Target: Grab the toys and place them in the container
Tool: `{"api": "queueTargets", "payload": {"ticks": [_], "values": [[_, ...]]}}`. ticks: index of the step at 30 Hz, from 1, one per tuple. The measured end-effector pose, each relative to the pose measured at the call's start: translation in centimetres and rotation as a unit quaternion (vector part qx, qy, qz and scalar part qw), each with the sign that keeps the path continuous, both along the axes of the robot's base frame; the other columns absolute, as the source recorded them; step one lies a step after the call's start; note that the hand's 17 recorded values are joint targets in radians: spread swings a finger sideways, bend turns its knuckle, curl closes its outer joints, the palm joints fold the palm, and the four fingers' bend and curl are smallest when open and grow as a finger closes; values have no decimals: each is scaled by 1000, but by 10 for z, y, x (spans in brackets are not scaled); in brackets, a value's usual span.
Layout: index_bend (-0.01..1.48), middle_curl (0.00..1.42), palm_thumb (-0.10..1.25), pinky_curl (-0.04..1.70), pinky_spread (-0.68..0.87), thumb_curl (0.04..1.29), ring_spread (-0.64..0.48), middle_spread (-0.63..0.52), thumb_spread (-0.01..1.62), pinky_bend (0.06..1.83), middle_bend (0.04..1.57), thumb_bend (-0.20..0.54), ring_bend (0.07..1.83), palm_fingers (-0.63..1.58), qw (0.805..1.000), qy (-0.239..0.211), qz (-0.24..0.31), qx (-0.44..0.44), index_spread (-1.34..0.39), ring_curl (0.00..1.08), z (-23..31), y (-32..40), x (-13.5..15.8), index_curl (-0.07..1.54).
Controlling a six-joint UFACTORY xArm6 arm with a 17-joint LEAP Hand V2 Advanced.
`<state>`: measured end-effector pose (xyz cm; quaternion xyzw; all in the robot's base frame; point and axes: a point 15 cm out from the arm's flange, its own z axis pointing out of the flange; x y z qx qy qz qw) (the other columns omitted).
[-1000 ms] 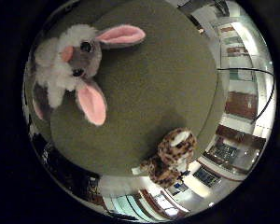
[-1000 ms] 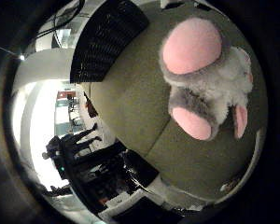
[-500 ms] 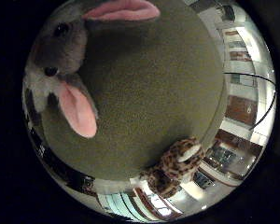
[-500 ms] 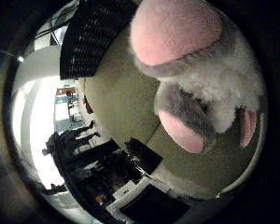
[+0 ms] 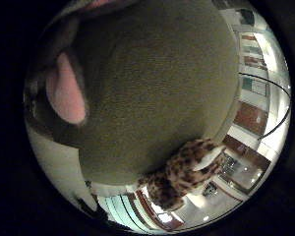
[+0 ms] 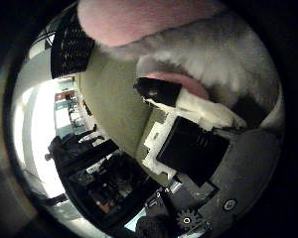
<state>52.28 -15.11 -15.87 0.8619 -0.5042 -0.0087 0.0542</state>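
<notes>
A grey and white plush rabbit (image 6: 228, 59) with pink ears lies on the olive-green table (image 5: 157, 83), so close to the palm that it fills much of the thumb side view. One pink ear (image 5: 66, 93) shows in the little finger side view. My right hand (image 6: 198, 148) has a white and black finger curled in, its black fingertip (image 6: 156, 91) pressed against the rabbit's pink part. A leopard-spotted plush toy (image 5: 184, 169) lies at the table's edge, apart from the hand.
A black slatted container (image 6: 72, 47) stands at the far side of the table. Beyond the table's edge are dark furniture and equipment (image 6: 99, 173) and a lit room with shelves (image 5: 250, 113).
The palm has come down onto the rabbit, which now fills more of the thumb side view. A finger has curled into the thumb side view and touches the toy. The leopard toy has stayed in place.
</notes>
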Motion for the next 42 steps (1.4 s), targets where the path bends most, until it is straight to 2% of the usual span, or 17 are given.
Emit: {"api": "queueTargets", "payload": {"ticks": [2,5,14,23,27,31,37,42], "values": [[896,800,690,368,-233,337,-277,-260,1069,1474,1075,-10,1243,1125,999,-35,-9,-3,-411,669,12,-20,9,812],[1011,879,765,439,-212,354,-276,-244,1071,1552,1179,-8,1308,1086,998,-60,-12,-4,-370,738,27,-37,5,898],[1100,938,1021,563,-173,452,-265,-198,1092,1586,1252,-5,1322,1070,996,-92,-18,-10,-280,840,75,-44,-1,955],[1111,939,1065,642,-173,531,-269,-182,1063,1557,1264,-13,1299,1078,991,-134,-6,-22,-252,892,172,-24,5,949],[1118,935,1067,677,-171,558,-271,-179,1056,1537,1270,-13,1291,1078,991,-129,-10,-17,-247,910,209,-6,1,947],[1118,930,1065,708,-172,580,-273,-176,1054,1520,1275,-14,1288,1080,989,-146,-5,-9,-244,925,253,22,11,945],[1119,924,1058,750,-167,608,-275,-164,1055,1494,1280,-13,1278,1081,992,-124,7,30,-242,942,304,84,-1,942],[1119,920,1055,781,-163,624,-277,-161,1047,1474,1281,-14,1271,1083,989,-119,40,73,-242,952,341,157,-9,941]]}}
